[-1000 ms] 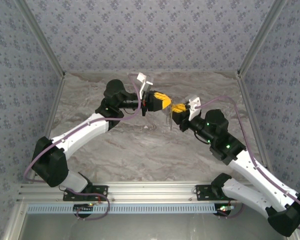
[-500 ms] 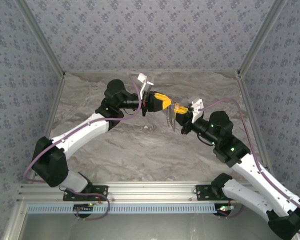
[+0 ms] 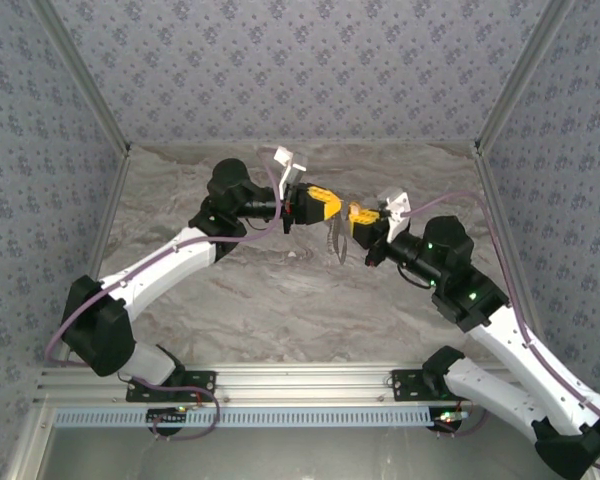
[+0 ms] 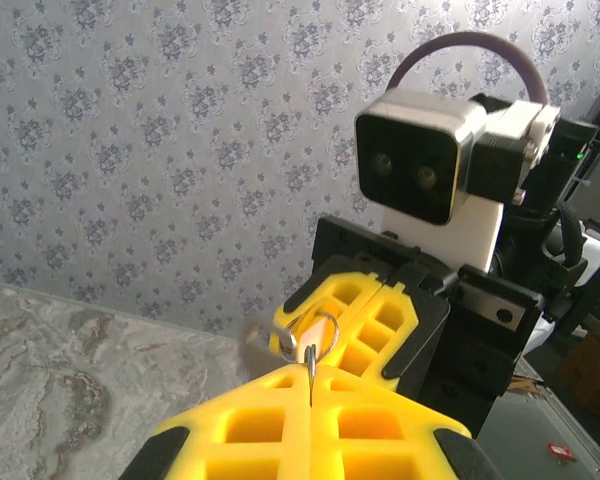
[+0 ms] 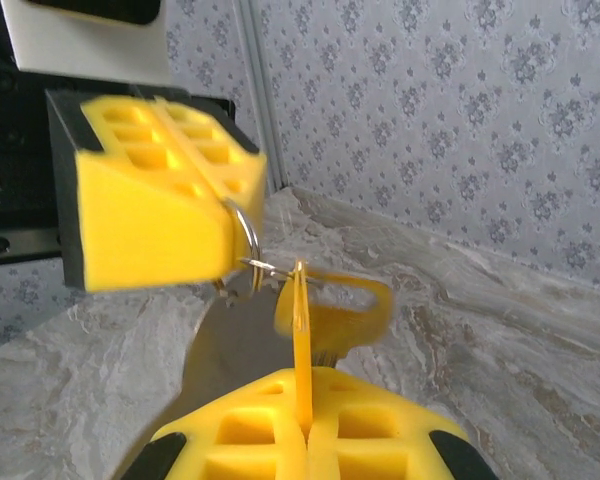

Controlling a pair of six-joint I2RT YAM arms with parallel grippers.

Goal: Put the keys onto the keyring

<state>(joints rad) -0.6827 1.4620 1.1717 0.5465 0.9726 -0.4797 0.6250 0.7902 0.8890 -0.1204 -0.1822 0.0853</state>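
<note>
Above the middle of the table my two grippers almost meet tip to tip. The left gripper (image 3: pixel 327 207) (image 4: pixel 310 372) is shut on the keyring (image 4: pixel 336 334), a thin grey wire loop that sticks out past its yellow fingers (image 5: pixel 150 200). In the top view the keyring (image 3: pixel 337 243) hangs down between both grippers. My right gripper (image 3: pixel 352 214) (image 5: pixel 302 380) is shut on the key (image 5: pixel 300 330), a thin brass-yellow blade seen edge-on, its tip at the keyring (image 5: pixel 253 240). From the left wrist, the key (image 4: pixel 315 332) looks pale and lies inside the loop.
A blurred yellow-tan shape (image 5: pixel 345 305) hangs just behind the key near the loop. The marbled table (image 3: pixel 280 300) lies below, with patterned walls on three sides and aluminium posts (image 3: pixel 500 90) at the back corners.
The right arm has raised its wrist and swung its forearm, keeping its fingers close to the left gripper. The hanging keyring has shifted slightly. The left arm has stayed put.
</note>
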